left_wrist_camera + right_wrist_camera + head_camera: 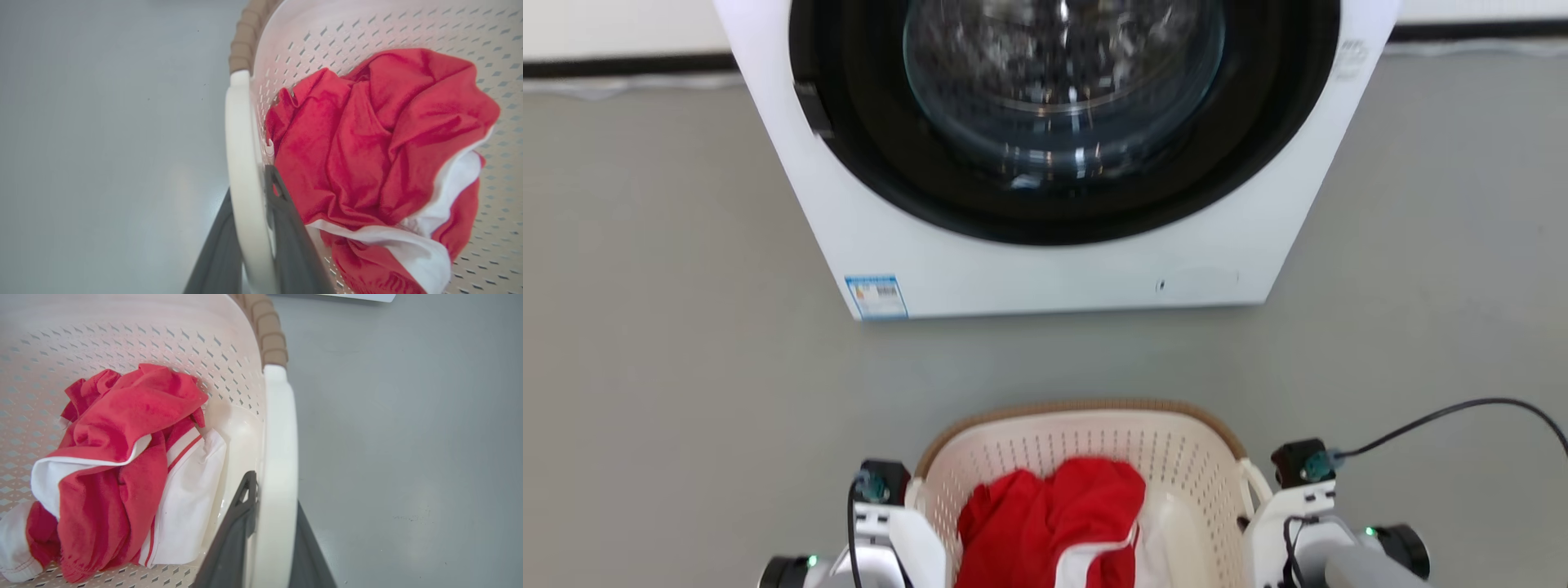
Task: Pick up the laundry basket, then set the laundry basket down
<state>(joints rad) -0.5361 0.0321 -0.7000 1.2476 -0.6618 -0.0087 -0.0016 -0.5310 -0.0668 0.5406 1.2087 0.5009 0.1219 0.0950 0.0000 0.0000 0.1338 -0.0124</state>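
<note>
The laundry basket (1086, 445), cream-white and perforated with a brown woven-look rim, sits at the bottom centre of the head view between my two arms. Red and white clothes (1054, 518) lie inside it. In the left wrist view my left gripper (250, 245) is shut on the basket's white left handle (241, 163), one dark finger outside and one inside the wall. In the right wrist view my right gripper (271, 535) is shut on the white right handle (280, 449) in the same way. Whether the basket touches the floor cannot be told.
A white front-loading washing machine (1054, 245) with a dark round door stands straight ahead on the grey floor (645, 327). A black cable (1462, 408) arcs from my right wrist. Open floor lies left and right of the basket.
</note>
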